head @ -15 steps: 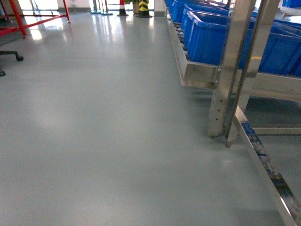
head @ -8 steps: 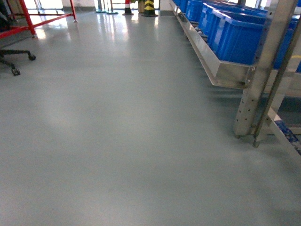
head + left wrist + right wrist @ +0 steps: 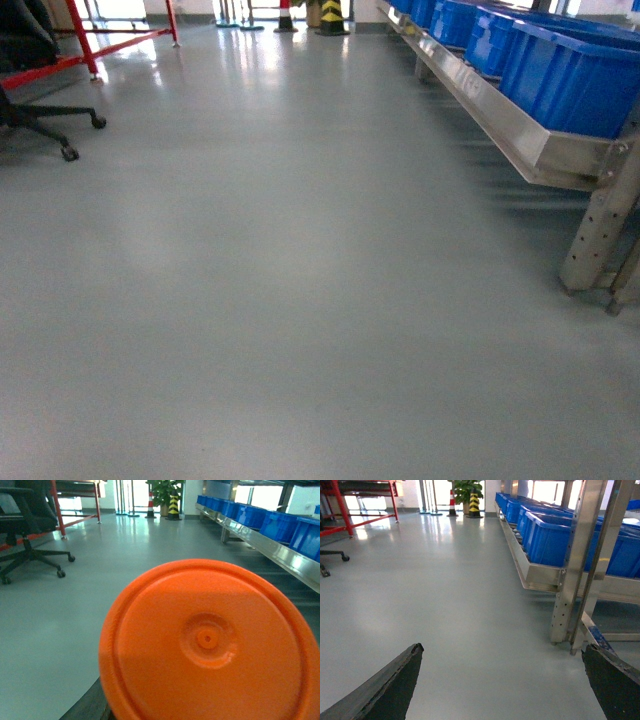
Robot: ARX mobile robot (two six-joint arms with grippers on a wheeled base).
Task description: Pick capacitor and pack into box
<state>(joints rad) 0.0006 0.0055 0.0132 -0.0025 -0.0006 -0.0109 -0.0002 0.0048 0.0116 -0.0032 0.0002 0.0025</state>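
In the left wrist view the capacitor [image 3: 207,642] fills most of the frame: I see its round orange end, with a small moulded dimple, close to the camera. My left gripper [image 3: 200,715] is shut on it. Only one dark finger [image 3: 92,705] shows, at the lower left beside the orange rim. In the right wrist view my right gripper [image 3: 502,680] stands open over bare grey floor, its two dark fingertips far apart with nothing between them. The box is out of view. Neither gripper shows in the head view.
A steel rack [image 3: 520,120] carrying blue bins [image 3: 575,75] runs along the right, its leg [image 3: 600,235] on the floor. A black office chair [image 3: 45,115] and a red frame [image 3: 85,50] stand at the far left. A striped bollard [image 3: 332,15] stands at the back.
The head view has swung left. The rack and its leg slid toward the right edge, and the office chair came further into view at the left.
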